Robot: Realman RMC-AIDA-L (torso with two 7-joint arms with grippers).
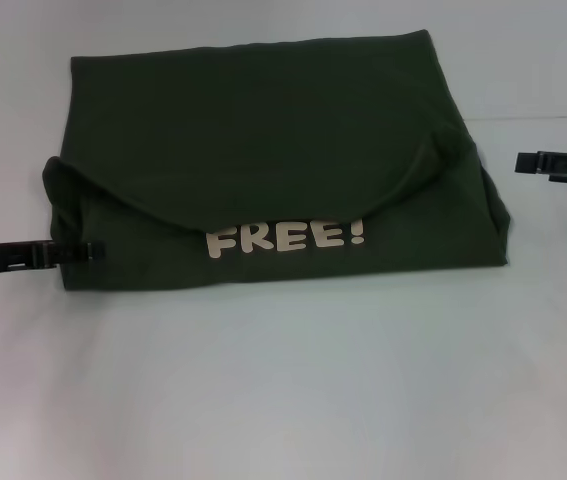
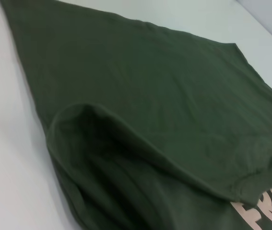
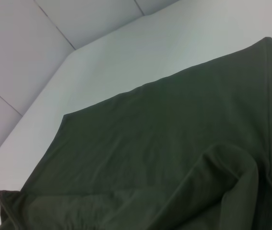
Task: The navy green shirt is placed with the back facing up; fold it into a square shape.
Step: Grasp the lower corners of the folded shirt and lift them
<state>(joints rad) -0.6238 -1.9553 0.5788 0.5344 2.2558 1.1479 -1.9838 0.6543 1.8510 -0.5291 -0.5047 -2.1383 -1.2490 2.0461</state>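
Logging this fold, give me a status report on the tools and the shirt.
Left tool at shirt's left edge; right tool off to its right. Navy green shirt folded over, FREE! lettering showing. Nothing in the way.

— How is the light across the head view?

— Even, soft and diffuse; the white counter (image 1: 283, 400) is bright, with only a thin shadow along the near edge of the navy green shirt (image 1: 263, 130).

— Any glare or blur?

— No hot spots. The shirt reads very dark, its folds barely separated. The cream lettering (image 1: 288, 238) is slightly soft-edged; in the left wrist view, fabric nearest the lens blurs.
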